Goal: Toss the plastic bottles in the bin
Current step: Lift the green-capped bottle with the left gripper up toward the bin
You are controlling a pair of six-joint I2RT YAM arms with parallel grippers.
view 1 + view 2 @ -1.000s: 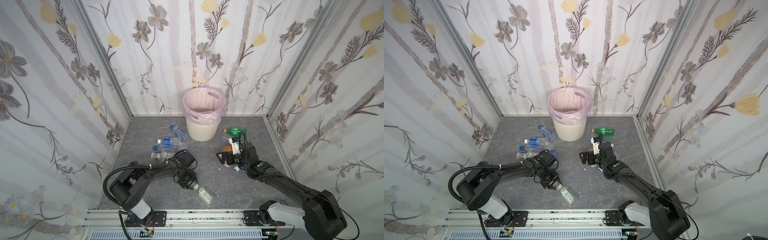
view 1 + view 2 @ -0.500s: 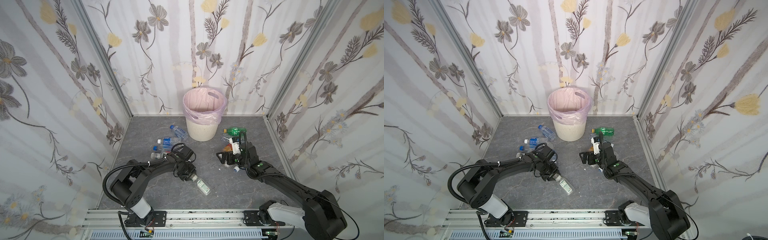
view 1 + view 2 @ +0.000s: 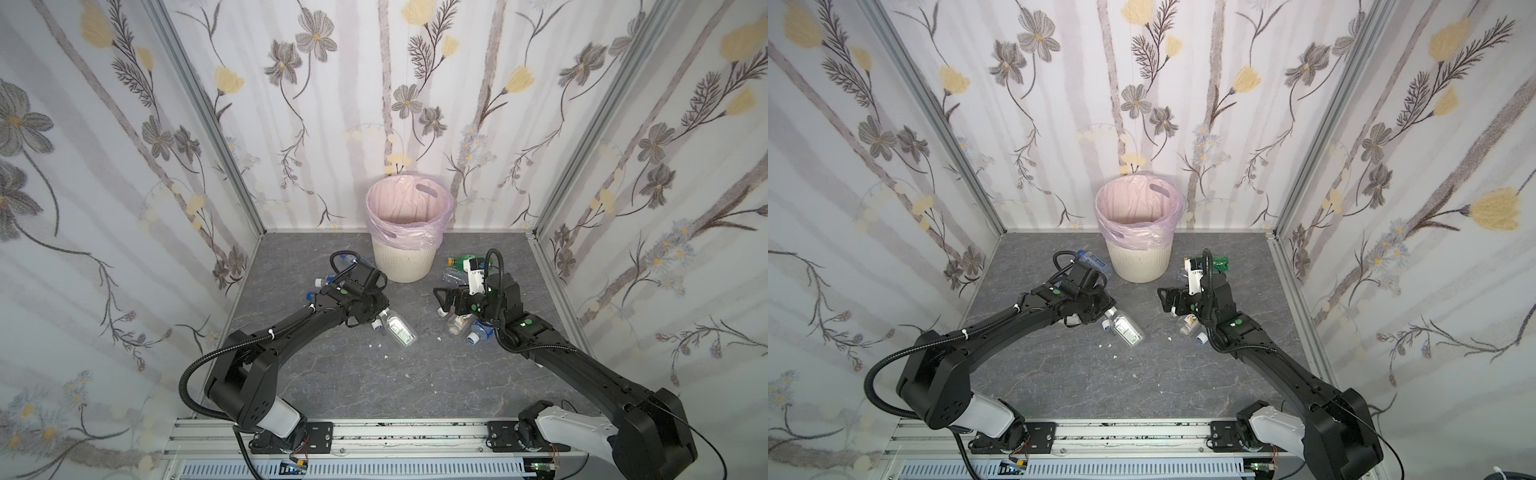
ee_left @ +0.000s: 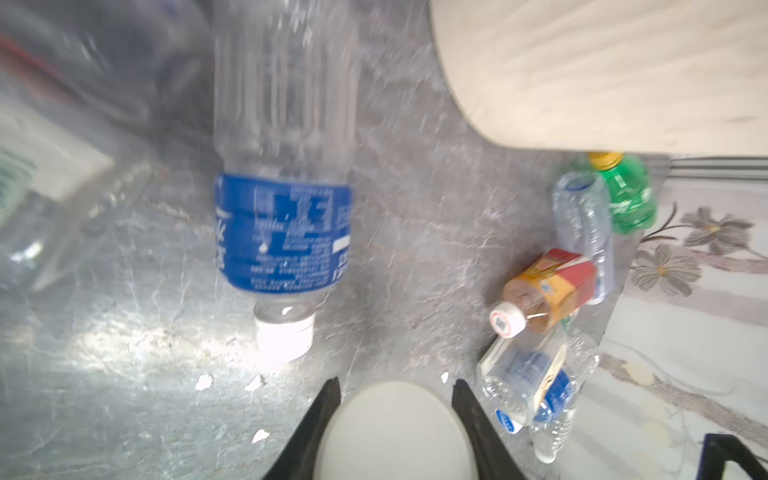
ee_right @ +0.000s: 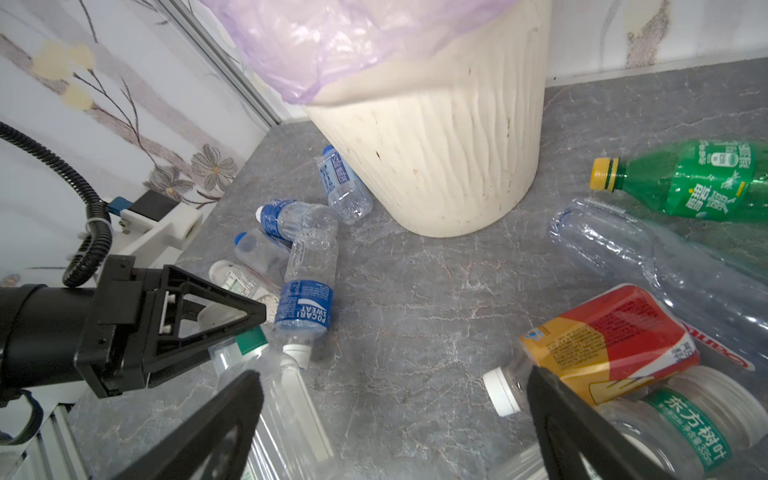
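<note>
My left gripper (image 3: 380,316) (image 4: 395,382) is shut on the white cap end of a clear bottle with a white-and-green label (image 3: 399,330) (image 3: 1129,332), which sticks out over the floor in front of the bin (image 3: 401,257) (image 3: 1138,266). A blue-labelled bottle (image 4: 282,228) (image 5: 305,303) lies just ahead of it. My right gripper (image 3: 440,299) (image 5: 395,374) stands open over bare floor with nothing between its fingers. An orange bottle with a red label (image 5: 602,345) lies against one finger, and a green bottle (image 5: 698,183) lies beyond.
Several clear blue-labelled bottles (image 5: 291,220) lie left of the bin, one (image 3: 1092,262) against its wall. More clear bottles (image 3: 461,326) lie under my right wrist. Flowered walls close in three sides, and a metal rail (image 3: 374,436) runs along the front.
My left gripper has carried the held bottle away from the front rail, toward the bin. The right arm has moved slightly toward the back.
</note>
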